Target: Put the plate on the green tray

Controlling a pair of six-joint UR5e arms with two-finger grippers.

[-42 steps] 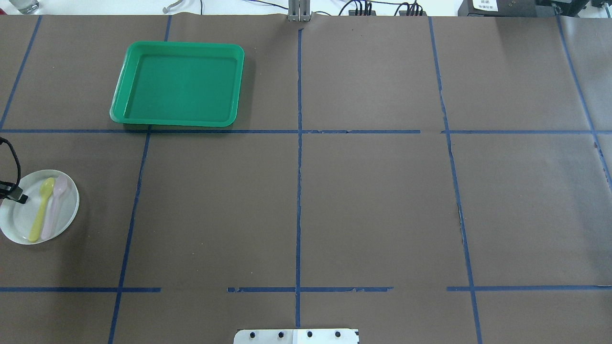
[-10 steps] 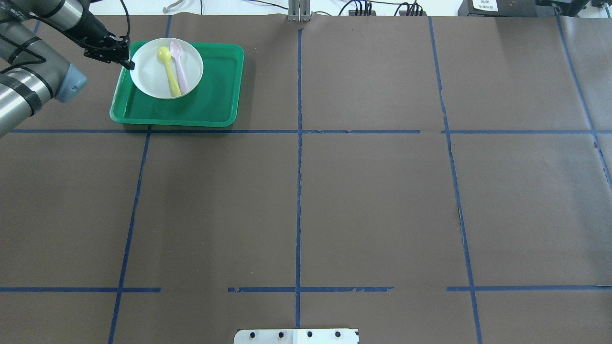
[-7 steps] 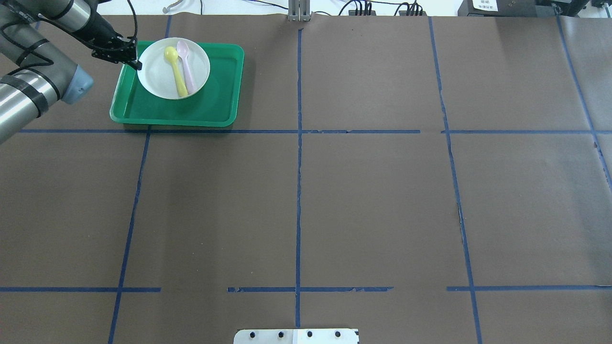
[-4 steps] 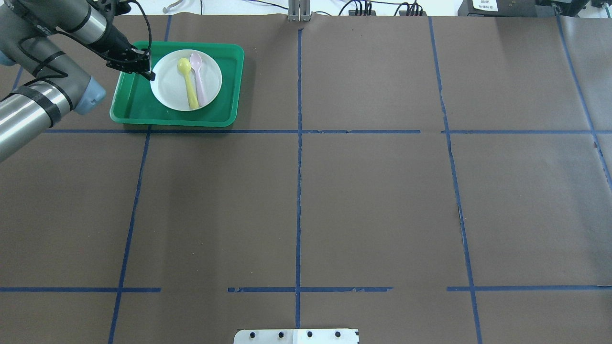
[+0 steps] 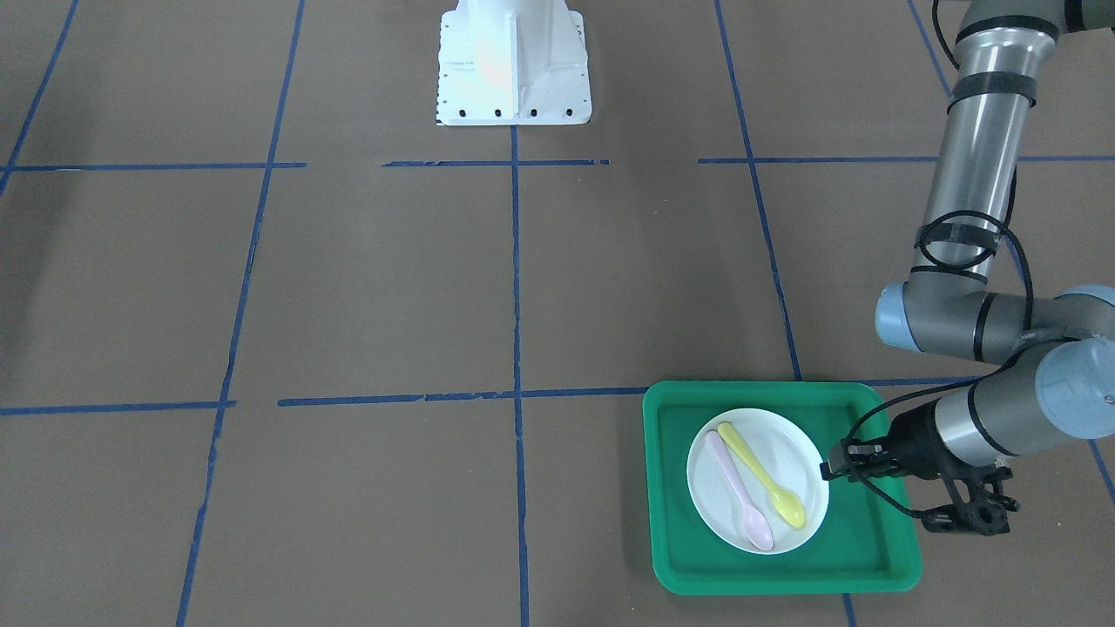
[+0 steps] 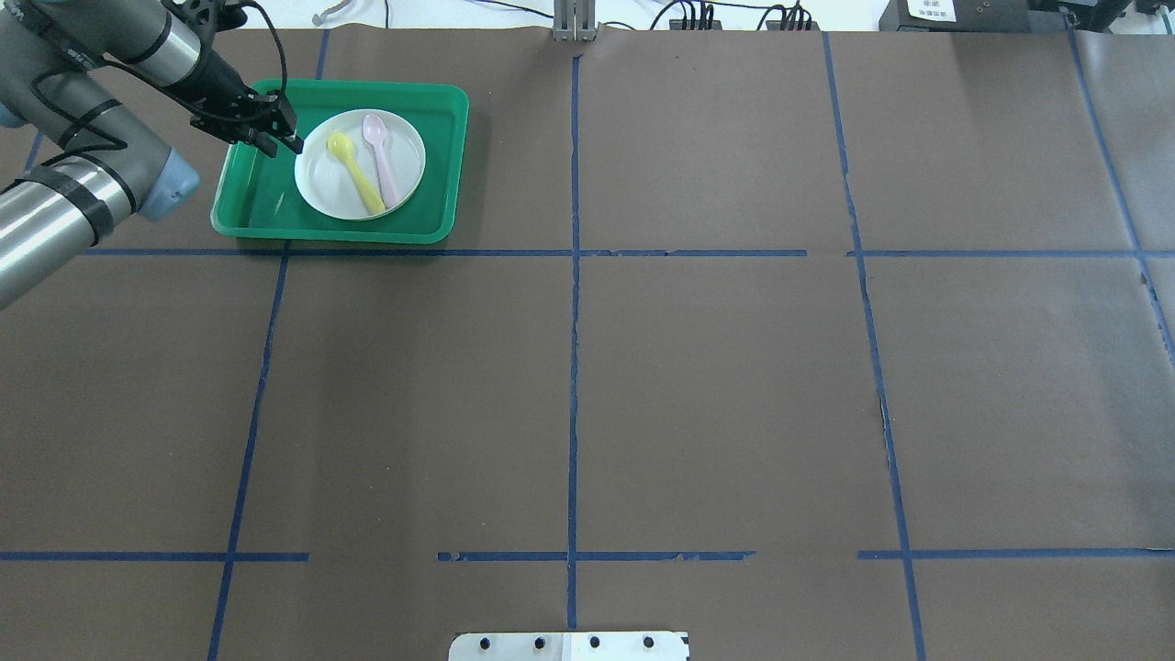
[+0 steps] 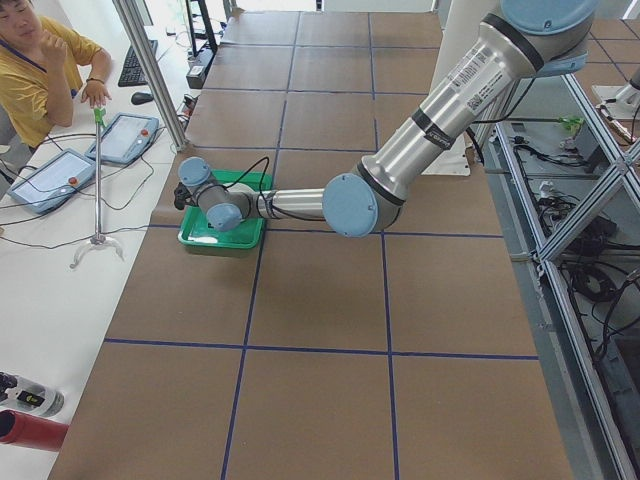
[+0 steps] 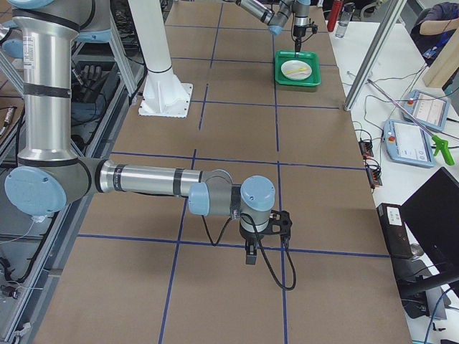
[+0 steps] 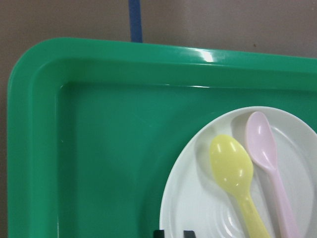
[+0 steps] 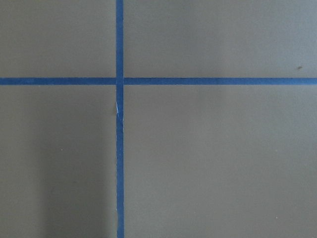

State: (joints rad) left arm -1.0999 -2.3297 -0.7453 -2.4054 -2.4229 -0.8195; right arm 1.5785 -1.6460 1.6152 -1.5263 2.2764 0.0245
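The white plate (image 6: 321, 179) lies flat in the green tray (image 6: 257, 197), right of the tray's middle, with a yellow spoon (image 6: 358, 174) and a pink spoon (image 6: 381, 158) on it. My left gripper (image 6: 292, 142) is at the plate's left rim and is opening to let it go. In the front view the gripper (image 5: 827, 470) meets the edge of the plate (image 5: 784, 444) over the tray (image 5: 871, 540). The left wrist view shows its fingertips (image 9: 158, 233) at the plate's rim (image 9: 193, 208). My right gripper (image 8: 249, 258) hangs over bare table, far from the tray; I cannot tell its state.
The tray stands at the far left of the brown table, which is marked with blue tape lines (image 6: 574, 275). The robot's base plate (image 6: 569, 645) is at the near edge. A person (image 7: 40, 60) sits by tablets beyond the table's far side.
The left arm carried the plate from the table's left edge to the tray. In the last half second the plate came down flat into the tray and the yellow spoon turned slightly.
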